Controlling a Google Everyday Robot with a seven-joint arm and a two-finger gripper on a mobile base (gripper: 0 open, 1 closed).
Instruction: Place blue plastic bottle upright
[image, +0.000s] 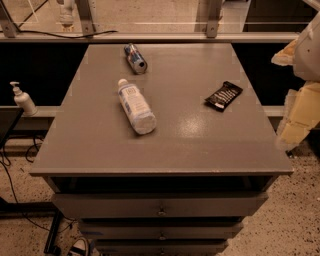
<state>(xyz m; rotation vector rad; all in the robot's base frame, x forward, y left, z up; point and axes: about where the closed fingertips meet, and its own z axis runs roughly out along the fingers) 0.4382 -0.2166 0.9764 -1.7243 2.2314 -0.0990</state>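
Note:
The blue plastic bottle (135, 106) lies on its side on the grey cabinet top (170, 140), left of centre. Its white cap points to the far side and its base toward me. Its white label with blue print faces up. My gripper (299, 112) shows as pale, blurred shapes at the right edge of the camera view, beyond the cabinet's right side. It is well to the right of the bottle and touches nothing on the top.
A small shiny metal can (135, 58) lies on its side near the far edge. A black snack packet (223, 95) lies at the right. A white pump-dispenser bottle (22, 100) stands on a ledge to the left. Drawers (160, 207) front the cabinet.

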